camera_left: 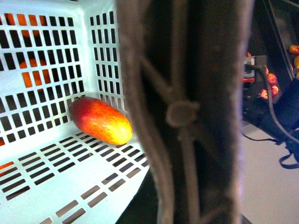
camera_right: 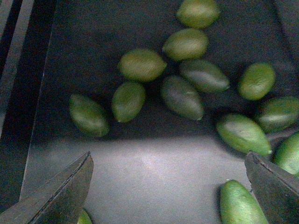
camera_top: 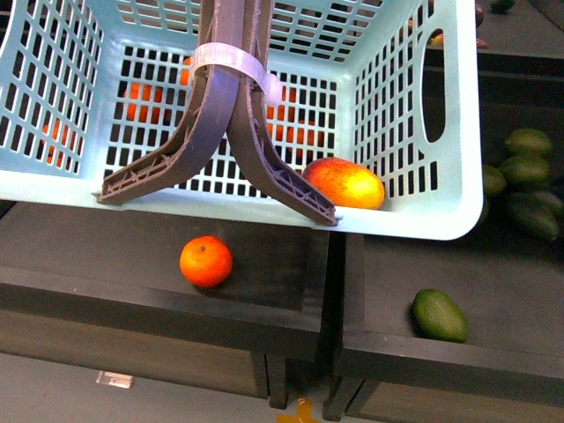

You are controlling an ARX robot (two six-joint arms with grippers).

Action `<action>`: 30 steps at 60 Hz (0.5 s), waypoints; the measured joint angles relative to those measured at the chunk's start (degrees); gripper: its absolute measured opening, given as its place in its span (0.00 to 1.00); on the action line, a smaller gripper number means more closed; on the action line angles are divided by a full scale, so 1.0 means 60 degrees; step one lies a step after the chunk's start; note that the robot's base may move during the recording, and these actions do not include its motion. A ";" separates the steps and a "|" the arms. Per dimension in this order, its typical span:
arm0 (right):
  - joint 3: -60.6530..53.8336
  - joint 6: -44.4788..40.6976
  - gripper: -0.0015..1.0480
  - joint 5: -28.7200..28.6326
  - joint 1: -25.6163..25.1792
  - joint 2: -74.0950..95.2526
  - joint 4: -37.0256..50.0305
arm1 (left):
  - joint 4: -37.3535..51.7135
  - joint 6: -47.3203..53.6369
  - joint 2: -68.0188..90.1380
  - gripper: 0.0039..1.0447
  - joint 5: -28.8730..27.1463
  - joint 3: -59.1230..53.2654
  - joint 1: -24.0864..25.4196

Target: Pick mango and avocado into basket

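Mango (camera_top: 345, 182) lies in the turquoise basket (camera_top: 414, 225). Right gripper (camera_right: 168, 157), jaws wide, hovers above loose avocados (camera_right: 182, 97); next it likely must descend and close on one.

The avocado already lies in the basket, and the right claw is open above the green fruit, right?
No: the front view shows the mango in the basket; the avocado lies outside it. The right claw is open above green fruit.

Place: looks like a grocery produce section
Signs: dark shelf bins (camera_top: 264, 286), avocados (camera_right: 182, 95) heaped by kind, turquoise shopping basket (camera_top: 397, 225)
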 joint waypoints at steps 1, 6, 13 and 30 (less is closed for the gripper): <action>0.0109 -0.0069 0.93 -0.0022 0.0102 0.0237 0.0036 | 0.0000 0.0000 0.0000 0.05 -0.0007 0.0000 0.0000; 0.0546 -0.0262 0.93 -0.0058 0.0437 0.1053 0.0189 | 0.0000 0.0000 0.0000 0.05 -0.0047 0.0000 0.0004; 0.1231 -0.0437 0.93 -0.0055 0.0856 0.2106 0.0335 | 0.0000 0.0000 0.0000 0.05 -0.0055 0.0000 0.0004; 0.3067 -0.0423 0.93 0.0164 0.1282 0.4328 0.0390 | 0.0000 0.0000 0.0000 0.05 0.0015 0.0000 0.0000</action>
